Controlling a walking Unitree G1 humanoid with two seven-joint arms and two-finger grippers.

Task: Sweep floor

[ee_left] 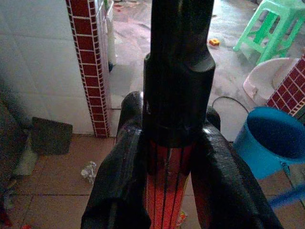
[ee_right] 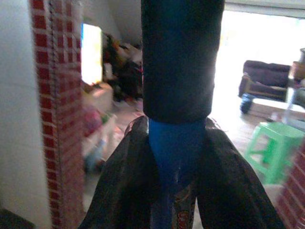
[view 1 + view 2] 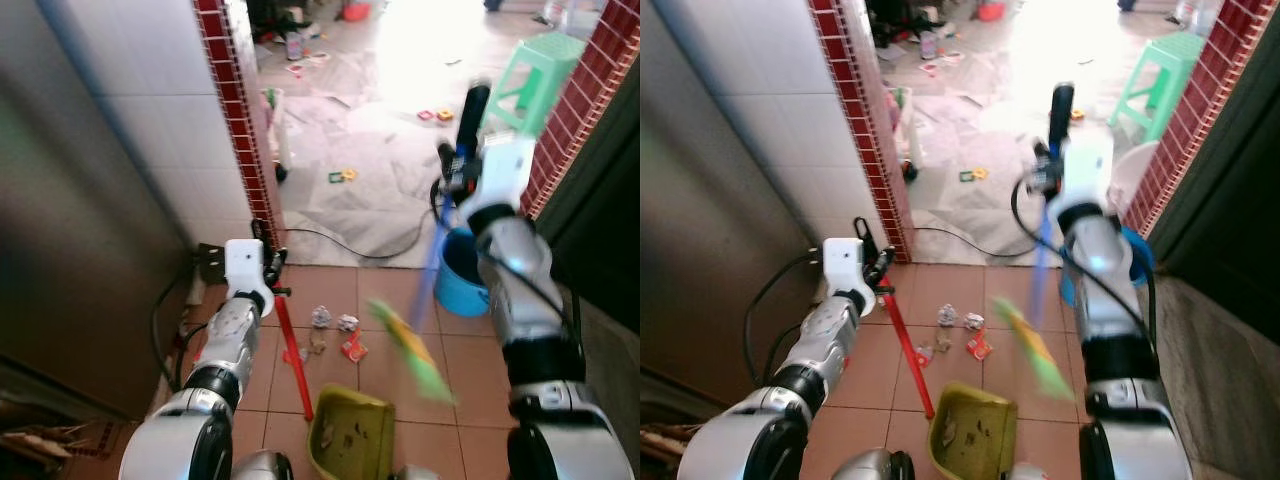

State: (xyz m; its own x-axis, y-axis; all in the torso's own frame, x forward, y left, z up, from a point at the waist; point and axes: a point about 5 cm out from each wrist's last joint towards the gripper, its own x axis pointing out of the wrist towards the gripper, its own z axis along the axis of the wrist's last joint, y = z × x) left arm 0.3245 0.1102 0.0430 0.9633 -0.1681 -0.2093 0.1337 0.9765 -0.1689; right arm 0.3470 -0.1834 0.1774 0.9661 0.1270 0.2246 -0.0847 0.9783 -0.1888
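My left gripper (image 3: 272, 272) is shut on the red handle (image 3: 292, 350) of a green dustpan (image 3: 352, 435), which rests on the tile floor at the bottom centre with bits of litter in it. In the left wrist view, my fingers (image 1: 119, 181) clamp that handle just below its black grip. My right gripper (image 3: 456, 172) is raised and shut on a blue broom handle (image 3: 432, 265) with a black grip (image 2: 177, 57). The green broom head (image 3: 410, 352) is blurred over the floor, right of the litter. Crumpled paper (image 3: 320, 316) and a red wrapper (image 3: 353, 349) lie beyond the dustpan.
A blue bucket (image 3: 462, 275) stands right of the broom, with a white basin (image 3: 1130, 175) and a green stool (image 3: 535, 70) behind it. A brick-edged pillar (image 3: 240, 120) and a steel cabinet (image 3: 70, 250) close the left side. A black cable (image 3: 350, 248) crosses the doorway. More litter lies beyond.
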